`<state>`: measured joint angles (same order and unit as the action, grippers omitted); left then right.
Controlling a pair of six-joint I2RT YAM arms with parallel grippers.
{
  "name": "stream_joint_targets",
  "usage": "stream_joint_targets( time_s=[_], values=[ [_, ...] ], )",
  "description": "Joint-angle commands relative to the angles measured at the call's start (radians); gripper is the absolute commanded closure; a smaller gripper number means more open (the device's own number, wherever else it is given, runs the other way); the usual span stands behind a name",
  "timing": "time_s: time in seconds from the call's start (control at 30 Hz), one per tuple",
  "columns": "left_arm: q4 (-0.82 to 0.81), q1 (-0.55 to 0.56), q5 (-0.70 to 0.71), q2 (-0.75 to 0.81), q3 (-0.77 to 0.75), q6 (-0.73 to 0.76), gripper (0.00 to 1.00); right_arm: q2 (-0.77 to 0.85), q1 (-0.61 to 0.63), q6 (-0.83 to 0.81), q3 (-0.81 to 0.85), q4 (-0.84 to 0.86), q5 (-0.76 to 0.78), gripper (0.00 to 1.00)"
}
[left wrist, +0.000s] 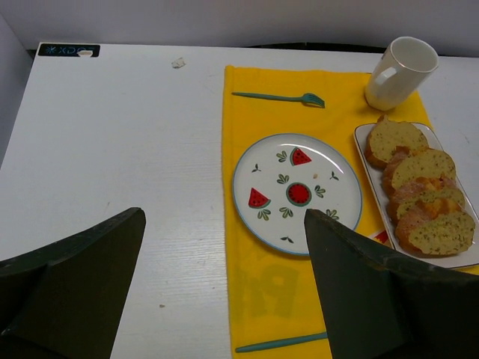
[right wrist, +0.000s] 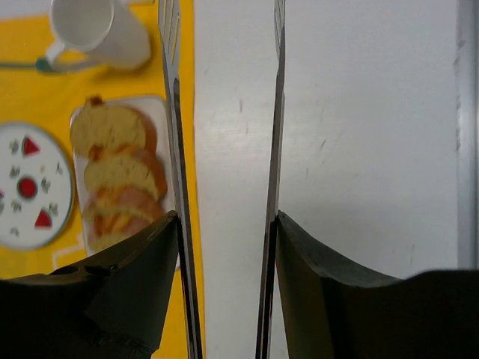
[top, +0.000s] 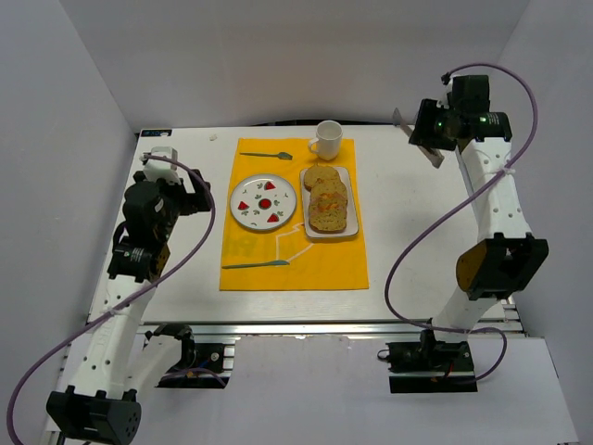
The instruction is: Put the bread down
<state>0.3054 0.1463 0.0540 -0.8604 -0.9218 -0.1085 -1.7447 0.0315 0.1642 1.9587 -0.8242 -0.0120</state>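
- The right gripper is clamping a pair of metal tongs from the outside. Its fingers are partly closed round them, and the tong blades are standing apart with nothing between them, above the counter's far right corner.
- The left gripper is hanging wide open and empty near the left edge, looking toward the plate.
- The bread is lying as overlapping slices on a white tray, right of centre on the yellow placemat, just beside the plate, which is carrying no slice.
- The slices are leaning on one another, so pinching one is likely to be dragging its neighbour along or tipping it off the tray.
- The mug is standing at the tray's far end, and a blade swinging in from the far right corner risks clipping it.
- The bread looks soft, so a hard squeeze may be crumbling it, while a light one may be letting it drop short of the plate.
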Motion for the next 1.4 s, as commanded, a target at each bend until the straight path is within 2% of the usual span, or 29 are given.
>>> stream_joint_targets(
  time_s=[0.0, 0.07, 0.1, 0.43, 0.6, 0.93, 1.37],
  values=[
    [-0.009, 0.003, -0.032, 0.063, 0.018, 0.026, 0.02, 0.097, 0.014, -0.058, -0.065, -0.102, -0.129, 0.42],
    [-0.002, 0.003, -0.037, 0.086, 0.027, 0.026, 0.02, 0.143, 0.019, -0.103, -0.113, -0.118, -0.201, 0.42],
    [0.001, 0.003, -0.042, 0.092, 0.029, 0.027, 0.02, 0.163, 0.028, -0.106, -0.188, -0.101, -0.247, 0.42],
    [0.05, 0.003, -0.054, 0.133, 0.029, 0.039, 0.02, 0.26, 0.275, -0.134, -0.501, 0.016, -0.26, 0.4],
    [0.086, 0.003, -0.054, 0.142, 0.011, 0.058, 0.02, 0.26, 0.352, -0.137, -0.552, 0.019, -0.209, 0.4],
    [0.118, 0.003, -0.048, 0.153, 0.003, 0.072, 0.02, 0.293, 0.39, -0.146, -0.577, -0.019, -0.114, 0.4],
    [0.126, 0.004, -0.051, 0.156, 0.005, 0.069, 0.02, 0.313, 0.407, -0.16, -0.716, -0.015, -0.172, 0.39]
  ],
)
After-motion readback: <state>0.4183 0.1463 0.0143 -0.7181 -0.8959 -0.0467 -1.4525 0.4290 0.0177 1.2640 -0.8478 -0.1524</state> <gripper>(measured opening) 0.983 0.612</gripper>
